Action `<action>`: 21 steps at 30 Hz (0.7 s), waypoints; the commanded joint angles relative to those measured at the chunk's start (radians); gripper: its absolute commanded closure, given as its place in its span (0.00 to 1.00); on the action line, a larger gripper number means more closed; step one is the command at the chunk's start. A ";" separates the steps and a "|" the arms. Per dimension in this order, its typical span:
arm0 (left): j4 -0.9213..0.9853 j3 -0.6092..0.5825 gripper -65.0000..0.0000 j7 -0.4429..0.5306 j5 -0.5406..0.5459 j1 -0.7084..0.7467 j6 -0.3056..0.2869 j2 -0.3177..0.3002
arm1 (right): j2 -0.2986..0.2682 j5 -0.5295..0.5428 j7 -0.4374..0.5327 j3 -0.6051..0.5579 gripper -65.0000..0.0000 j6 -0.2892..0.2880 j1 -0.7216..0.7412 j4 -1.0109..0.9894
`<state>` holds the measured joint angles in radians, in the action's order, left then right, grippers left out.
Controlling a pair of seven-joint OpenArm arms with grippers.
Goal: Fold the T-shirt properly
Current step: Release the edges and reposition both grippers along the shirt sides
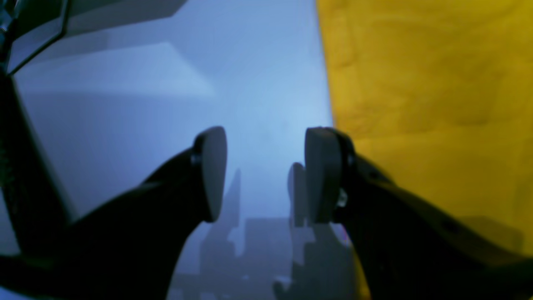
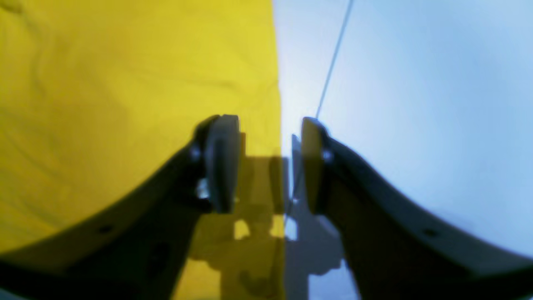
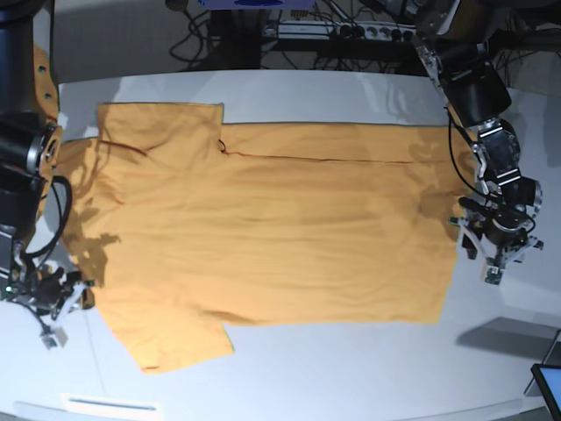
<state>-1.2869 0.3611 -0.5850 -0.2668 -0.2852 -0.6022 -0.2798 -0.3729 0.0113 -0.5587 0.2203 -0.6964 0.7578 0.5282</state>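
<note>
Two spread claws, left gripper (image 3: 500, 248) and right gripper (image 3: 54, 303), flanked the soft orange-yellow cloth T-shirt (image 3: 272, 232), which lay flat with its folds apparently mostly undone.

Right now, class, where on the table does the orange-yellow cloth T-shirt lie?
In the base view, the orange-yellow cloth T-shirt lies spread flat across the middle of the white table, sleeves toward the view's left, between the right gripper and left gripper.
</note>
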 commanded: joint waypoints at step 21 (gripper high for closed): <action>-0.023 0.002 0.53 0.020 0.004 -0.016 0.006 -0.017 | -0.016 0.014 0.134 0.009 0.49 -0.002 0.059 -0.132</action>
<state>-1.2873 0.3611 -0.5842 -0.2657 -0.2794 -0.6029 -0.2775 -0.3740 0.0109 -0.4530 0.2249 -0.6956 0.7742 0.3809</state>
